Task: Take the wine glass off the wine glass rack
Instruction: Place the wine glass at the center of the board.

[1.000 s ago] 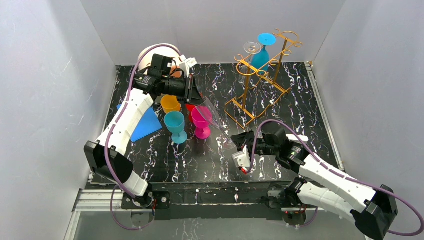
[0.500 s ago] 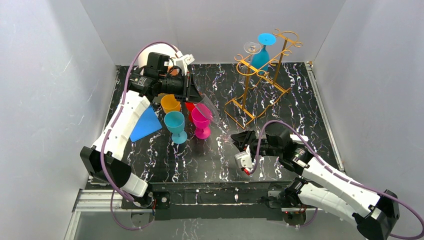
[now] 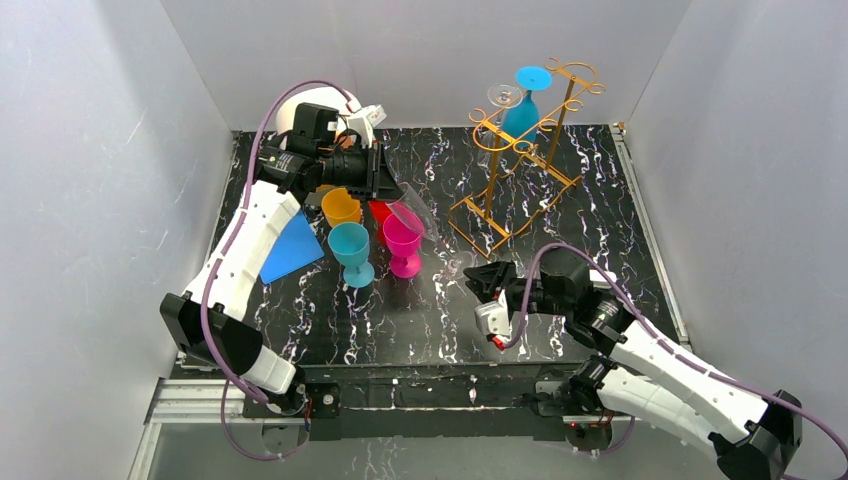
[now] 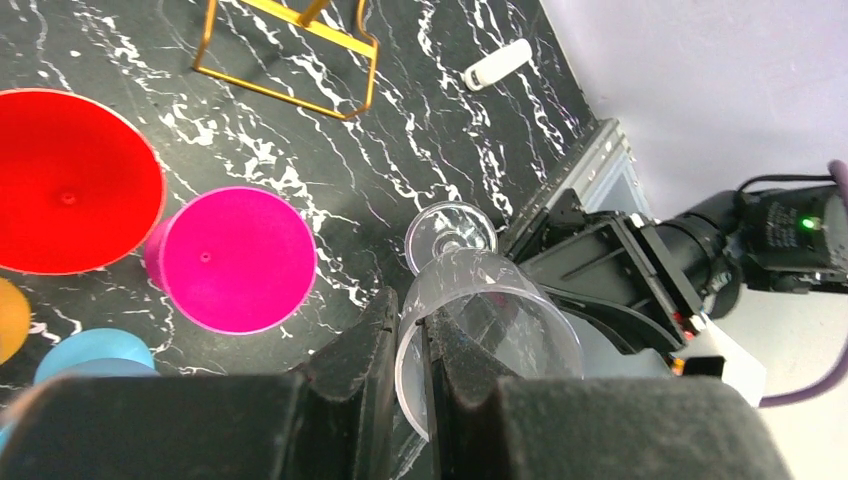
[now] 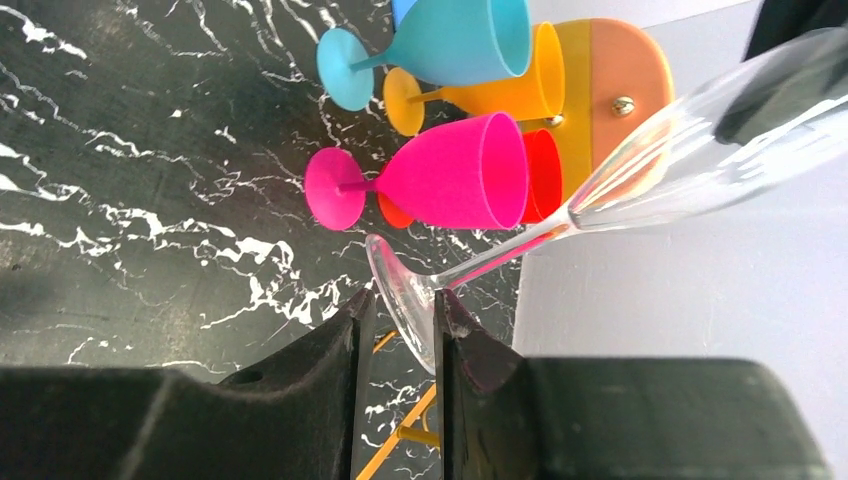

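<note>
One clear wine glass (image 4: 490,320), tilted, rim pinched by left pincer (image 4: 410,342)

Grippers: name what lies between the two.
The clear glass, tilted: rim in the left gripper, foot by the right gripper. Top view shows it.

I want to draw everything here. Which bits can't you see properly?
Top view: clear glass nearly vanishes against the marbled table; red cup partly behind the pink cup.
Left wrist view: orange cup cut off by the edge.
Right wrist view: rack mostly behind the right gripper.
</note>
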Robot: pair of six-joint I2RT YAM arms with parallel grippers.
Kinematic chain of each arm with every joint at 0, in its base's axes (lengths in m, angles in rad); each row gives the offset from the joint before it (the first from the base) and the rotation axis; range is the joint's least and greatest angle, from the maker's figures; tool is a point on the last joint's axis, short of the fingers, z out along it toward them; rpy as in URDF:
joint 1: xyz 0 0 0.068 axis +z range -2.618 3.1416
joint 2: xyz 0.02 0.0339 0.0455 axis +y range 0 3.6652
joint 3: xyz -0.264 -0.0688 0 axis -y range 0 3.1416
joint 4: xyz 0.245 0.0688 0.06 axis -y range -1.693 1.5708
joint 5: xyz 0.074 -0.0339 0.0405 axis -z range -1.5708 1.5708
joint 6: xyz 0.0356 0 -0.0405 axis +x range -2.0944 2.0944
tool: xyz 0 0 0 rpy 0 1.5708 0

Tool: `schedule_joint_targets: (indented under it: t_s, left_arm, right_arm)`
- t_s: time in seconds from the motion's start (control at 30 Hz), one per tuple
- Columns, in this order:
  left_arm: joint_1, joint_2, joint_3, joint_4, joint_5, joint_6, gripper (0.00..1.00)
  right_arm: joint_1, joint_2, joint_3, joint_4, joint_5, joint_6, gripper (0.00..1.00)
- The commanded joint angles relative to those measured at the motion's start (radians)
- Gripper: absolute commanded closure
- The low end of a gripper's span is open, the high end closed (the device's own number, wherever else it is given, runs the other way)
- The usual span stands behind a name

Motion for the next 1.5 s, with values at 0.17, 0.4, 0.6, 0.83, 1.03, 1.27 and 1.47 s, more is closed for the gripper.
schedule_joint_targets:
  t_s: [0.17, 0.4, 0.6, 0.83, 1.03, 1.27, 1.47]
  left_arm:
    - [-0.035, -0.053, 0.001, 0.119, -0.202, -0.113, 1.0]
    - [-0.101, -0.003, 0.062, 0.142, -0.355, -0.129, 1.0]
    - [-0.108, 0.088, 0.185, 0.035, -0.486, -0.073, 1.0]
    - [-0.125, 0.218, 0.344, -0.039, -0.542, -0.034, 1.0]
    - [-0.152, 0.343, 0.47, -0.128, -0.61, -0.003, 1.0]
    - [-0.169, 0.437, 0.514, -0.169, -0.72, -0.01, 1.0]
    - [-0.198, 0.492, 0.496, -0.159, -0.825, -0.05, 1.0]
  right_arm:
    - [0.002, -0.097, -0.106, 0.314, 0.184, 0.31, 0.64]
    - [0.002, -0.145, -0.124, 0.397, 0.609, 0.764, 0.62]
    - [0.002, -0.167, -0.141, 0.352, 0.68, 1.129, 0.55]
    - [0.002, -0.152, -0.12, 0.256, 0.828, 1.553, 0.31]
    - [0.003, -0.072, -0.064, 0.119, 0.99, 1.865, 0.16]
    - [0.002, -0.01, 0.069, -0.246, 1.339, 2.298, 0.06]
    - [-0.005, 0.086, 0.178, -0.216, 1.426, 1.978, 0.01]
